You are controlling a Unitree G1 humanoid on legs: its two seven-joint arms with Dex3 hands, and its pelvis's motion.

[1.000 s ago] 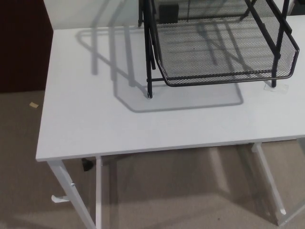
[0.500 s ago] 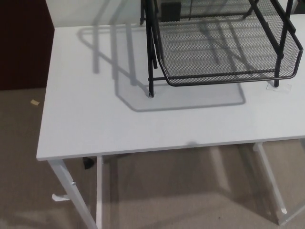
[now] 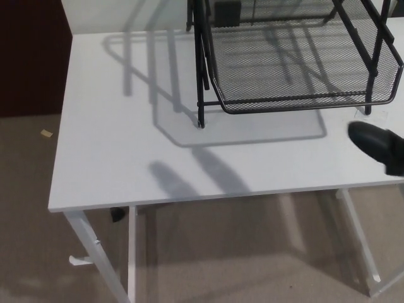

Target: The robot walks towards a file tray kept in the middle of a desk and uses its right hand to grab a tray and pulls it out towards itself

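A black wire-mesh file tray (image 3: 297,60) stands on the white desk (image 3: 126,145), at the top right of the head view. Its lowest mesh tray juts forward past the black frame posts (image 3: 201,95). My right hand (image 3: 379,144) enters at the right edge, just in front of and below the tray's front right corner, not touching it. Only part of the hand shows, so its fingers cannot be judged. My left hand is out of sight.
The desk's front edge (image 3: 221,196) runs across the middle, with white legs (image 3: 95,252) below. Beige carpet (image 3: 240,252) lies in front. A dark panel (image 3: 31,57) stands at the far left. A small scrap (image 3: 45,133) lies on the floor.
My right hand has come into view at the right edge, and its shadow now falls on the desk's front part. The camera has shifted slightly.
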